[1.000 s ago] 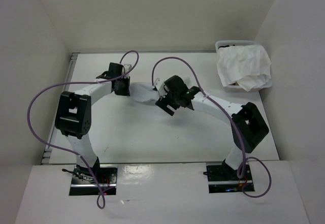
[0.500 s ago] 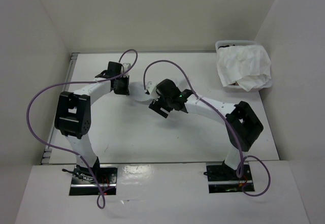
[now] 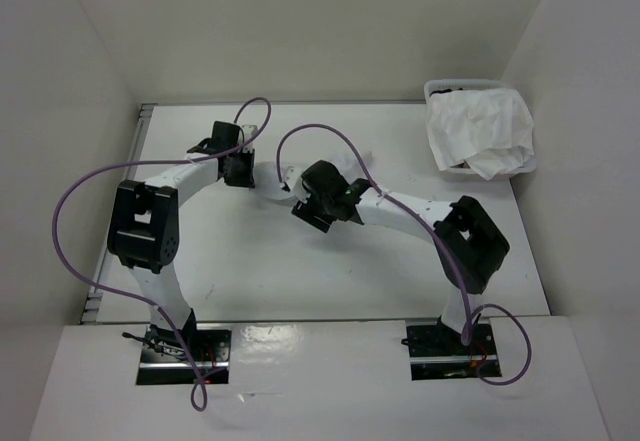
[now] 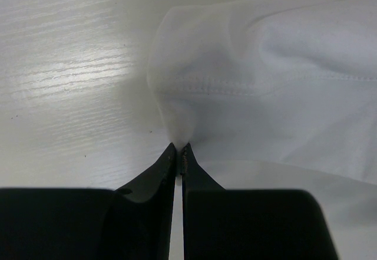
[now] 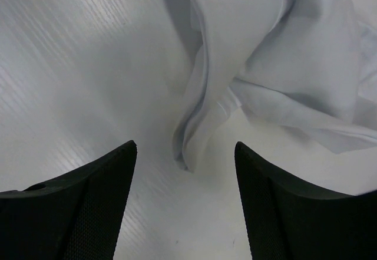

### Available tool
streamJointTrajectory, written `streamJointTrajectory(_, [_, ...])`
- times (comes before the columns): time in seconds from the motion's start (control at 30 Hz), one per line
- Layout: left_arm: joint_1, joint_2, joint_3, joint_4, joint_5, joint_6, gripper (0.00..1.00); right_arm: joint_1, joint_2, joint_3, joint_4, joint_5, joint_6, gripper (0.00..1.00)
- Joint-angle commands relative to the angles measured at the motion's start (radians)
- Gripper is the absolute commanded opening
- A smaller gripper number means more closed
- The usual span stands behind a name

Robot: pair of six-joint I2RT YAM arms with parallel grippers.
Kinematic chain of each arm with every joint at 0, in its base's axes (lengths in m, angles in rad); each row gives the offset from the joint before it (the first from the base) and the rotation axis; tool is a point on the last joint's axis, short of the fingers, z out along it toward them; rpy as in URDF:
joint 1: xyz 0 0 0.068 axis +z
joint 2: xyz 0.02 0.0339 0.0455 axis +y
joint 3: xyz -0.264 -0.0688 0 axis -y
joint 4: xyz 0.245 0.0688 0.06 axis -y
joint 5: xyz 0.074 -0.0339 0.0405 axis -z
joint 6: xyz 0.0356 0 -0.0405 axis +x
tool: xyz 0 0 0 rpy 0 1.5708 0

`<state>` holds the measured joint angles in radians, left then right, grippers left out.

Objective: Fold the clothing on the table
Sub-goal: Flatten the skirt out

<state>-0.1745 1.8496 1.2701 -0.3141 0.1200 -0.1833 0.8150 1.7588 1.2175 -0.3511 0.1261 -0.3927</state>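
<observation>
This looks like the early grasping stage of the fold, with nothing folded yet. The clothing point(image 4: 265, 83), a white garment with a stitched hem, lies crumpled on the tabletop point(image 4: 70, 65). The left pincer point(image 4: 179, 151) is clamped on it, its tips together on a small peak of fabric drawn up from one edge. Just beside the left pincer, across the bunched cloth, the right pincer point(image 5: 185, 151) hangs low with its tips apart. A hanging fold of the clothing's edge ends between them, not gripped. The next move, as I judge it, calls for the right pincer to go a little lower and close on that fold. Both arms could then lift and draw the cloth out flat before any crease is made. White fabric on a white surface makes the outline very hard to read from above, and the two wrists cover much of it, so I cannot tell what sort of garment it is or which way it lies. A basket point(image 3: 432, 89) holding a heap of white cloth point(image 3: 478, 126) stands well apart from the left pincer, towards the far right corner, and its contents cannot be made out.
</observation>
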Motion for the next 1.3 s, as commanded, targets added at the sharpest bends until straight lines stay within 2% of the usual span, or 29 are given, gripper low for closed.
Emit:
streamJointTrajectory(0.0, [0.006,-0.036,0.032,0.003,0.020,0.011,0.09,0.003,0.024,0.001,0.054,0.041,-0.015,0.72])
streamJointTrajectory(0.1, [0.006,-0.036,0.032,0.003,0.020,0.011,0.09,0.003,0.045,0.001,0.054,0.041,-0.025,0.64])
streamJointTrajectory(0.2, [0.006,-0.036,0.032,0.003,0.029,0.011,0.09,0.003,0.045,0.001,0.054,0.041,-0.025,0.44])
streamJointTrajectory(0.23, [0.006,-0.036,0.032,0.003,0.029,0.011,0.09,0.003,0.045,0.001,0.066,0.064,-0.025,0.37])
streamJointTrajectory(0.27, [0.006,-0.036,0.032,0.003,0.029,0.011,0.09,0.003,0.045,-0.010,0.066,0.064,-0.025,0.19])
streamJointTrajectory(0.33, [0.006,-0.036,0.032,0.003,0.029,0.011,0.09,0.003,0.045,-0.019,0.075,0.079,-0.025,0.03])
streamJointTrajectory(0.37, [0.006,-0.036,0.032,0.003,0.029,0.011,0.09,0.003,0.036,-0.019,0.075,0.079,-0.025,0.00])
streamJointTrajectory(0.6, [0.006,-0.099,0.043,-0.028,0.029,0.021,0.09,-0.068,-0.102,-0.016,0.055,0.109,-0.025,0.00])
streamJointTrajectory(0.93, [0.015,-0.366,0.120,-0.103,-0.046,0.071,0.10,-0.258,-0.510,0.120,-0.019,0.130,-0.015,0.00])
streamJointTrajectory(1.07, [0.015,-0.510,0.139,-0.094,-0.086,0.083,0.10,-0.303,-0.632,0.143,-0.019,0.139,-0.025,0.00])
streamJointTrajectory(1.27, [0.015,-0.683,0.189,-0.094,-0.132,0.104,0.10,-0.359,-0.726,0.209,-0.086,0.106,0.002,0.00])
